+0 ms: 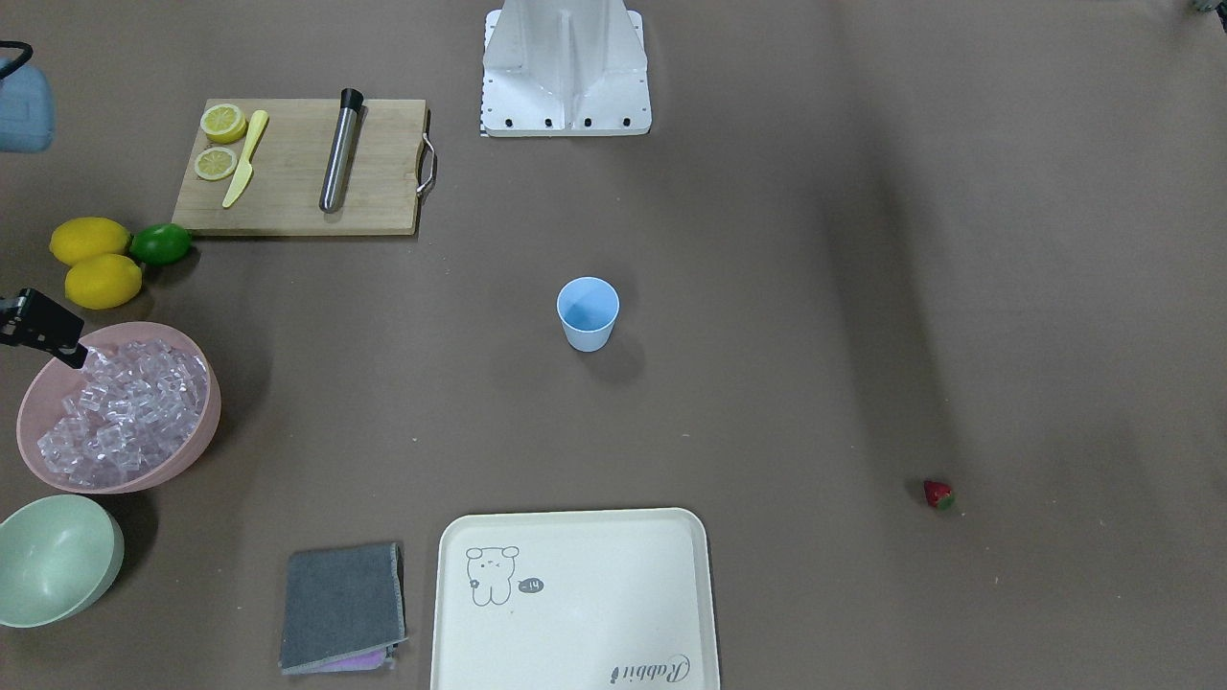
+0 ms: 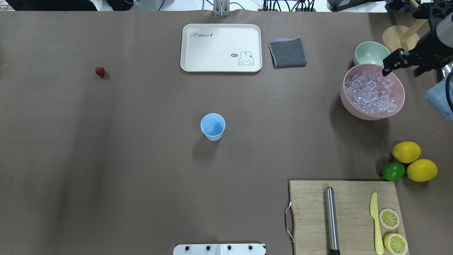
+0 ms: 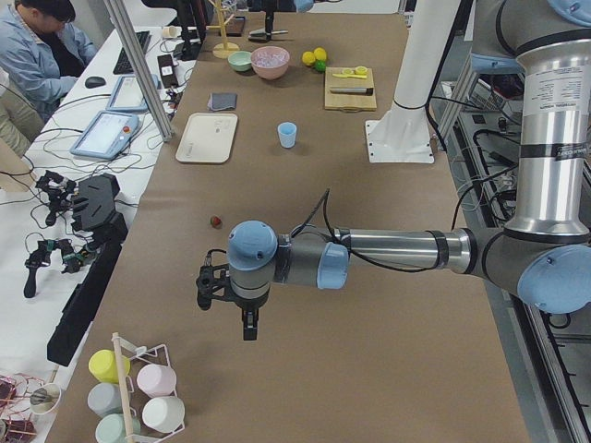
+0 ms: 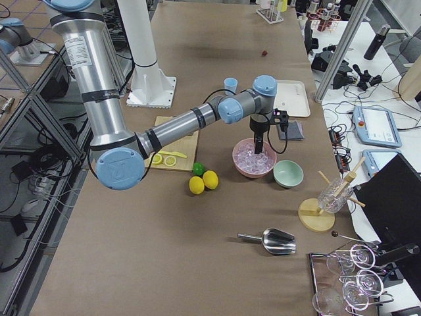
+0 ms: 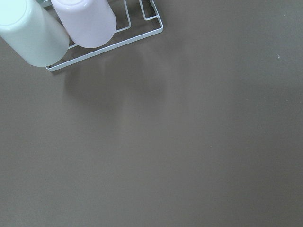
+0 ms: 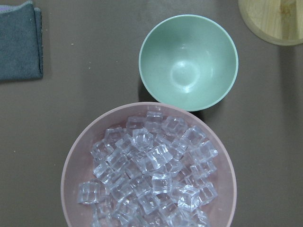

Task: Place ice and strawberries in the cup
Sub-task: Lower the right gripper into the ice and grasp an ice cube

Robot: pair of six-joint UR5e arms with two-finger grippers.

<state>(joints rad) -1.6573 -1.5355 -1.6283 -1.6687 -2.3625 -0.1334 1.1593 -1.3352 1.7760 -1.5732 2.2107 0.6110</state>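
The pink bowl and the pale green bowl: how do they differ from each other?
The pink bowl is heaped with ice; the pale green bowl is empty. The pink bowl is clearly wider than the pale green bowl. Both are round, upright, without handles, and stand side by side on the table.

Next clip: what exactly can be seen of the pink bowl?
The pink bowl is round, matte and plastic-looking. It stands upright on the brown table, near the end on the robot's right. Clear ice cubes fill it in a heap nearly to the rim. An empty pale green bowl sits close against it; whether they touch is unclear. The right gripper hangs over its edge.
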